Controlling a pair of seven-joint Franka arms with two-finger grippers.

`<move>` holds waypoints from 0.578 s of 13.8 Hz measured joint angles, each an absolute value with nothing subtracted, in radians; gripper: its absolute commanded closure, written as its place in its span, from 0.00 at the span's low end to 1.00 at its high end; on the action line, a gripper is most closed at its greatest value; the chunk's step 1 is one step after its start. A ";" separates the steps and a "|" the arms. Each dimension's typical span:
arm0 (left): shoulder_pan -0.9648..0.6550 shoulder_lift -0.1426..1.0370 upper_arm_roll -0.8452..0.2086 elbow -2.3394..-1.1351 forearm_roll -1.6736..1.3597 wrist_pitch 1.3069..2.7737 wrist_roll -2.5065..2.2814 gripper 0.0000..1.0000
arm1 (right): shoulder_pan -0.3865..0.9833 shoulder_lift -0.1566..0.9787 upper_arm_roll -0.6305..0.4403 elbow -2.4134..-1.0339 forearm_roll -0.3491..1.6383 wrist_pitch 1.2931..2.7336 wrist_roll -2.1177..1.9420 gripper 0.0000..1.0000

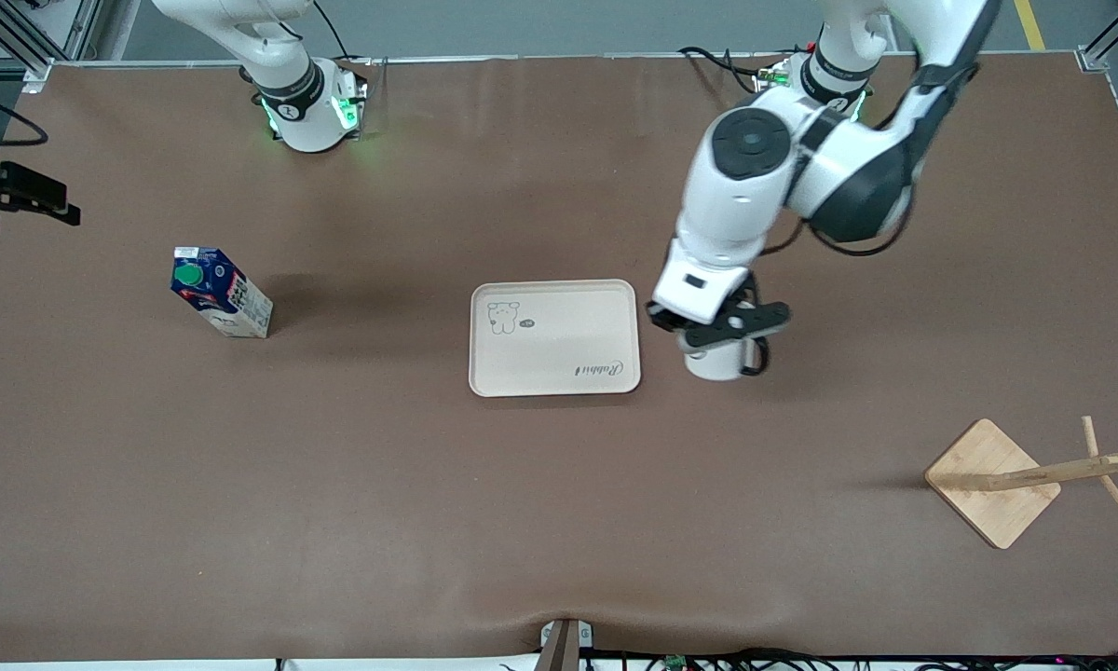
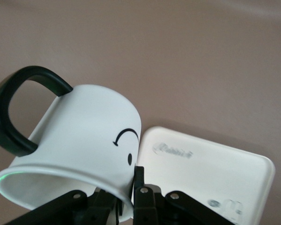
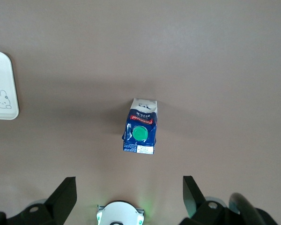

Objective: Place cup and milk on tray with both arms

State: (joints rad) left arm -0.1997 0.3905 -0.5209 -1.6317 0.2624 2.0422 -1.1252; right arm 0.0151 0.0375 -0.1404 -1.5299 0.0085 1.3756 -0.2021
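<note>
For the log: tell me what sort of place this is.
Probably a robotics lab bench, not a kitchen: two arms bolted along a brown-matted table, the left gripper holding the cup, with loose cables at the table edge.

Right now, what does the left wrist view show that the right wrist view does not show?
Only the left wrist view shows the cup, its rim clamped by the left gripper. Only the right wrist view shows the milk, standing on the table below the open right gripper. Both show the tray and the brown table.
</note>
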 measured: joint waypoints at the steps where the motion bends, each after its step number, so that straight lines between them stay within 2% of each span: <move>1: -0.244 0.432 -0.520 -1.597 0.262 2.042 -1.201 1.00 | 0.015 0.056 -0.141 -1.530 0.007 1.375 -0.202 0.00; 4: -0.335 0.542 -0.516 -1.521 0.262 2.042 -1.344 1.00 | 0.000 0.102 -0.145 -1.531 -0.002 1.354 -0.202 0.00; 6: -0.340 0.593 -0.515 -1.501 0.262 2.042 -1.395 1.00 | -0.027 0.129 -0.148 -1.539 -0.002 1.331 -0.202 0.00; 8: -0.341 0.650 -0.514 -1.476 0.257 2.044 -1.460 1.00 | -0.050 0.152 -0.150 -1.577 -0.002 1.367 -0.202 0.00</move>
State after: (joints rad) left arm -0.3413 0.6503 -0.5140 -1.4763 0.2566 2.0440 -1.4600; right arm -0.0501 0.1517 -0.1501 -1.5771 -0.0017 1.3671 -0.2022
